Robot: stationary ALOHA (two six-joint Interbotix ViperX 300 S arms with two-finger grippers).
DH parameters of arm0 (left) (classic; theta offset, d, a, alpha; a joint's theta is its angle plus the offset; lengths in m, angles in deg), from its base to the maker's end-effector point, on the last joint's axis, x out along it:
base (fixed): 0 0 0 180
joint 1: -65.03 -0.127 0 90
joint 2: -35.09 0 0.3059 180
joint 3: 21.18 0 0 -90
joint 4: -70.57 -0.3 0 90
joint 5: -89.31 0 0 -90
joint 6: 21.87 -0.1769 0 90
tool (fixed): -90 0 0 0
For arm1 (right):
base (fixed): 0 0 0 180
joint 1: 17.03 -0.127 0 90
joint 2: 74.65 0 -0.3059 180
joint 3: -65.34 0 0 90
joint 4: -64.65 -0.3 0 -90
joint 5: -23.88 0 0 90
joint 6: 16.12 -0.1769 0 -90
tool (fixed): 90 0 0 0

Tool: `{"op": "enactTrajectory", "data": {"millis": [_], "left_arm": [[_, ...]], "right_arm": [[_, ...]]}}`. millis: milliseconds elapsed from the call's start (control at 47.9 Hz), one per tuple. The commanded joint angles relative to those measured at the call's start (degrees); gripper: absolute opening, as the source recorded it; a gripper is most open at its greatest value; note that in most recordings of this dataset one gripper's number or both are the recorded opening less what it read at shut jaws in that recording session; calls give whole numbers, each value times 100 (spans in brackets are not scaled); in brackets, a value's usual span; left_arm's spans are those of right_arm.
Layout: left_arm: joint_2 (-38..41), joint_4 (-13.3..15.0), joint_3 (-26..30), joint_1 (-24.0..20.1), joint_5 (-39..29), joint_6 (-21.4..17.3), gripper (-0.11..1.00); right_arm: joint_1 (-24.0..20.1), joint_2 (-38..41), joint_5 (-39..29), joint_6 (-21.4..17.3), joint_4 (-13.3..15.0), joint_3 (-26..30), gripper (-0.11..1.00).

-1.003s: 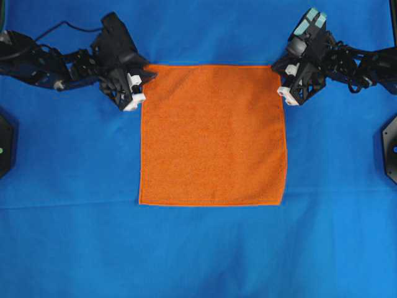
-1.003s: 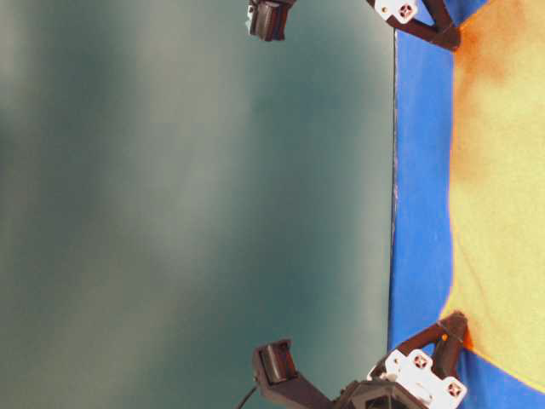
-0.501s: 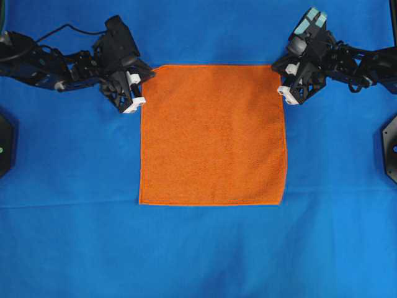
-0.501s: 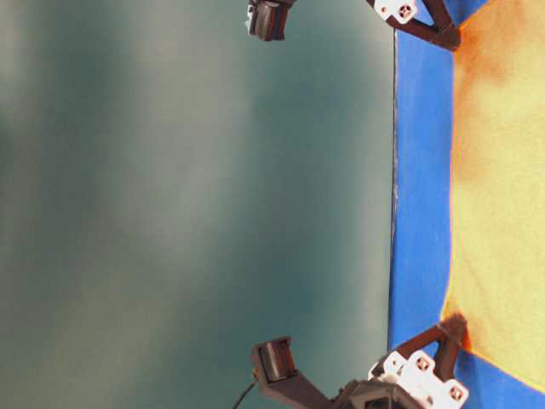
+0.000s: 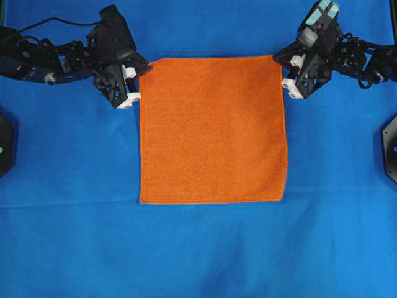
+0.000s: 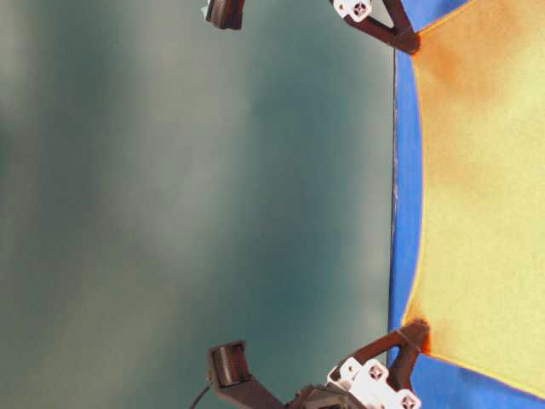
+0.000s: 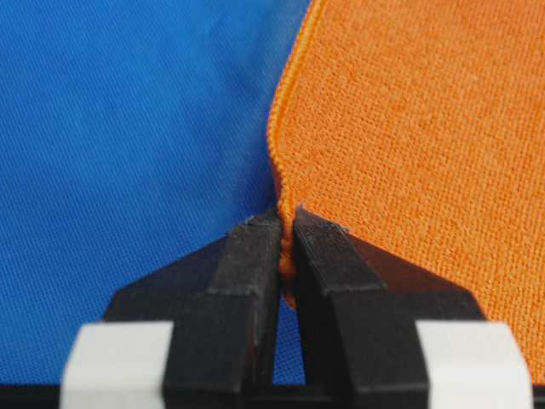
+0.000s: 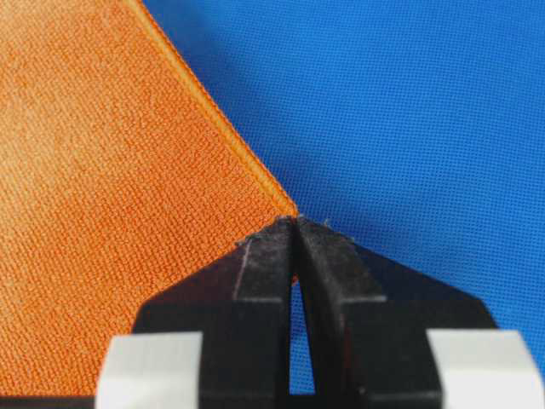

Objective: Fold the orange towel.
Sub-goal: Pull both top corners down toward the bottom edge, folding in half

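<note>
On blue cloth, one orange towel, two grippers—left, right—each clamped on one corner.

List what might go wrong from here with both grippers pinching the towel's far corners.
1. The left gripper and right gripper each hold only the very tip of a corner of the orange towel; a corner might slip out during the lift.
2. The near edge lies flat on the blue cloth, unanchored; pulling could drag the whole towel instead of folding it.
3. Uneven arm travel could skew the fold, leaving the hems misaligned.
</note>
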Motion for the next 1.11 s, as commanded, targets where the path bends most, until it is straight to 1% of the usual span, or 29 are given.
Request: {"op": "enactTrajectory", "data": {"millis": [0, 125, 209, 334, 439, 522, 647, 752, 856, 940, 1086], "left_arm": [[-229, 0, 105, 53, -62, -9, 1], [-492, 0, 88, 290, -272, 35, 1], [-668, 0, 26, 571, -448, 79, 1], [-844, 0, -97, 1020, -606, 158, 1], [-896, 0, -202, 1503, -642, 404, 1], [-896, 0, -246, 1872, -650, 659, 1], [-861, 0, -237, 2417, -721, 1072, 1], [-809, 0, -193, 2830, -721, 1397, 1], [-738, 0, -149, 3138, -729, 1635, 1], [-650, 0, -88, 3331, -729, 1740, 1], [-457, 0, -18, 3445, -729, 1784, 1]], "right_arm": [[-88, -193, -26, -18, -35, -9, 3], [-272, -483, -255, -18, -105, -105, 3], [-510, -773, -483, -26, -158, -193, 3], [-1011, -1222, -870, -44, -255, -299, 3], [-1433, -1503, -1090, -158, -360, -378, 3], [-1828, -1644, -1239, -334, -396, -439, 3], [-2399, -1652, -1371, -668, -422, -501, 3], [-2830, -1617, -1424, -870, -422, -492, 3], [-3173, -1521, -1424, -1063, -422, -483, 3], [-3349, -1397, -1397, -1195, -422, -457, 3], [-3586, -1116, -1371, -1415, -422, -378, 3]]}}
